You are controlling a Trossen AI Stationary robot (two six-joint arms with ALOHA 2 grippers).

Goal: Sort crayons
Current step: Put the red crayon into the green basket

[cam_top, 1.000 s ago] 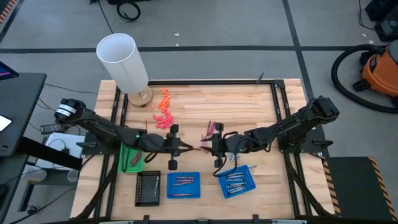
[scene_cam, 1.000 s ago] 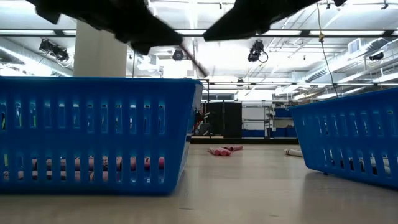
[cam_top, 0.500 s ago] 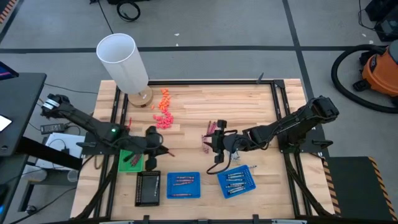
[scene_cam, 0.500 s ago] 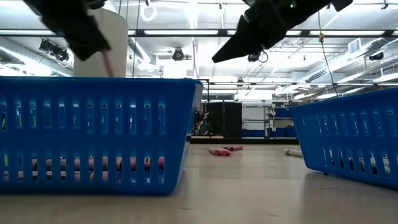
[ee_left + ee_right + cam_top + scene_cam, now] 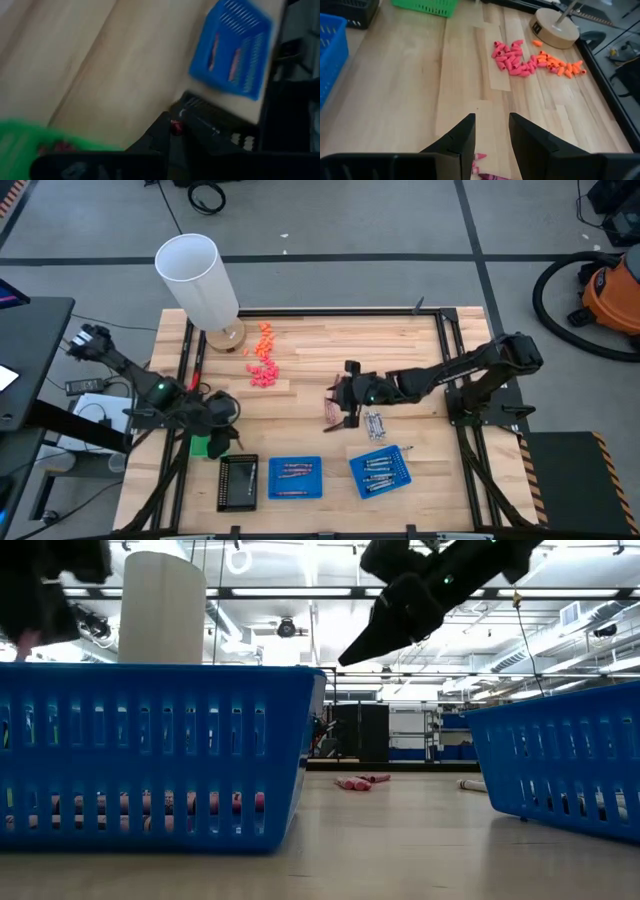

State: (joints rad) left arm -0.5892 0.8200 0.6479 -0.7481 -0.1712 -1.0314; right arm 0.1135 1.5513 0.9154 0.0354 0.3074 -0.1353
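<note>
Wooden table, left gripper (pinching crayon) over green tray

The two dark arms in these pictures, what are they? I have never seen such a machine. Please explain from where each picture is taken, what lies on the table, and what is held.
They are two robot arms at a wooden table, and each ends in a two-finger tool. One picture looks straight down from above. One looks level across the table top. Two come from cameras on the arms' wrists.

On the table are a blue tray with reddish crayons, another blue tray with silvery ones, a green tray and a black tray. There are also loose pink and orange pieces and a heap of crayons.

The left tool, by the green tray, appears shut on one reddish crayon. The right tool hangs open above the heap and holds nothing.
</note>
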